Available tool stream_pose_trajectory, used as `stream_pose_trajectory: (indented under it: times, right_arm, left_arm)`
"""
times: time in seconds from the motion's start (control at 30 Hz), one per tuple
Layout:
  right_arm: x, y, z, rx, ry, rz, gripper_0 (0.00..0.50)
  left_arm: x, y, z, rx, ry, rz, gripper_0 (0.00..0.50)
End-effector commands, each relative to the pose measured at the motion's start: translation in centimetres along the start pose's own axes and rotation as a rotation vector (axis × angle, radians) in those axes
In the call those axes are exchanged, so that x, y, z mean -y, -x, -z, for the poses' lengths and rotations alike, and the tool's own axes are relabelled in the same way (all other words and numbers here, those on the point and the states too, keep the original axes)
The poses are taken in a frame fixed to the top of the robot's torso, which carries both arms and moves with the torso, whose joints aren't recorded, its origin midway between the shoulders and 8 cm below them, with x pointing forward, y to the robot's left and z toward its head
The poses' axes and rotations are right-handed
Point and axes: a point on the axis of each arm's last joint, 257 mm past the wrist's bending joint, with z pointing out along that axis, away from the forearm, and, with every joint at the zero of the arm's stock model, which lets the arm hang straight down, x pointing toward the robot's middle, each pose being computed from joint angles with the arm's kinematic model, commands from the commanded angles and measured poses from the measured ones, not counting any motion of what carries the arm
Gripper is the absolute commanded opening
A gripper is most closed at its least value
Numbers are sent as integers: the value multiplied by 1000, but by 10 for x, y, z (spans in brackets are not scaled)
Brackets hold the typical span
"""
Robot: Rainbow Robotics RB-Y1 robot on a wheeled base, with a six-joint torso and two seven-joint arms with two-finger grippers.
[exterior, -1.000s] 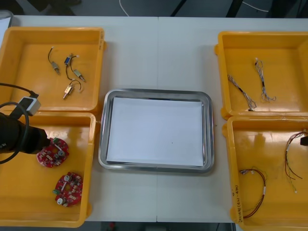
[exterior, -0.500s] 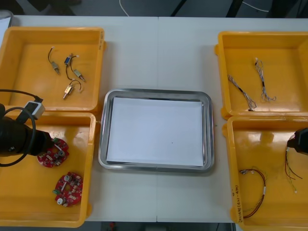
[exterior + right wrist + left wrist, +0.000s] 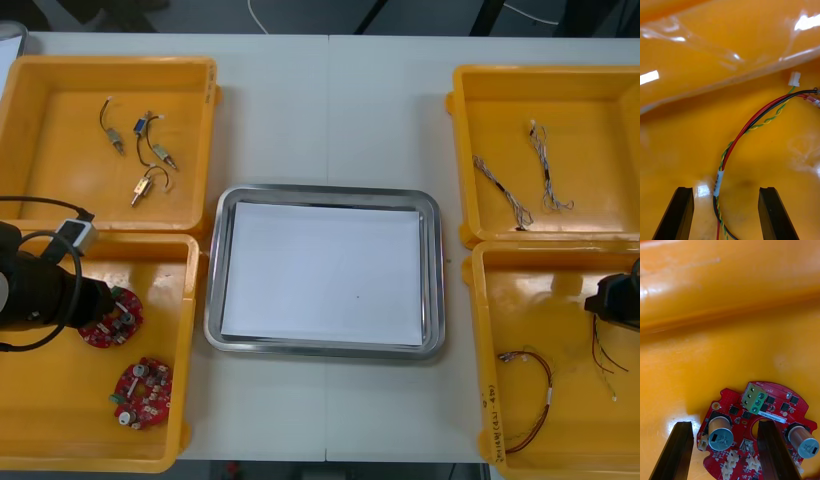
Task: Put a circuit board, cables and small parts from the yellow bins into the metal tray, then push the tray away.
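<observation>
On bin (image 3: 685, 131) floor, cable (image 3: 738, 139) runs away between right gripper's (image 3: 725, 191) jaws.

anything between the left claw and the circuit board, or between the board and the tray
Nothing visible blocks the left claw: it is open, straddling part of the circuit board. Toward the metal tray, only the yellow bin's wall stands between; the board likely needs lifting over it. The right claw hangs open over a cable.

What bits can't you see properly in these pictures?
Left wrist view: the red circuit board runs past the picture edge at the left end effector.
Right wrist view: the red and black cable runs off the edge at the right end effector.
Front view: small metal parts too small to identify; the left arm covers that board's edge.
</observation>
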Motion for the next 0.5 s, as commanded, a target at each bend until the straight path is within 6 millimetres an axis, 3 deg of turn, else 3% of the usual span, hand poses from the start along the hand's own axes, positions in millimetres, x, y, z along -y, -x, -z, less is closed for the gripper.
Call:
stream_pose_trajectory:
  times: [0.03,0.27,0.37,0.43,0.47,0.5]
  right_arm:
    - [-2,-14,-11,-18,-1,-6,500]
    - [-3,-22,-15,-28,-2,-16,500]
    - [-2,-25,-16,-34,-4,-16,500]
    - [-1,-28,-17,-36,-5,-16,500]
    - [0,-29,-18,-35,-7,-15,500]
    - [0,-30,-19,-31,-7,-15,500]
  left_arm:
    - [-16,10,6,13,50,-195,500]
    - [-16,11,4,19,53,-198,500]
    - [-16,11,4,21,51,-198,433]
    - [-15,11,4,22,49,-198,278]
    - [-15,10,3,19,49,-196,231]
    - [-15,10,3,20,50,-198,98]
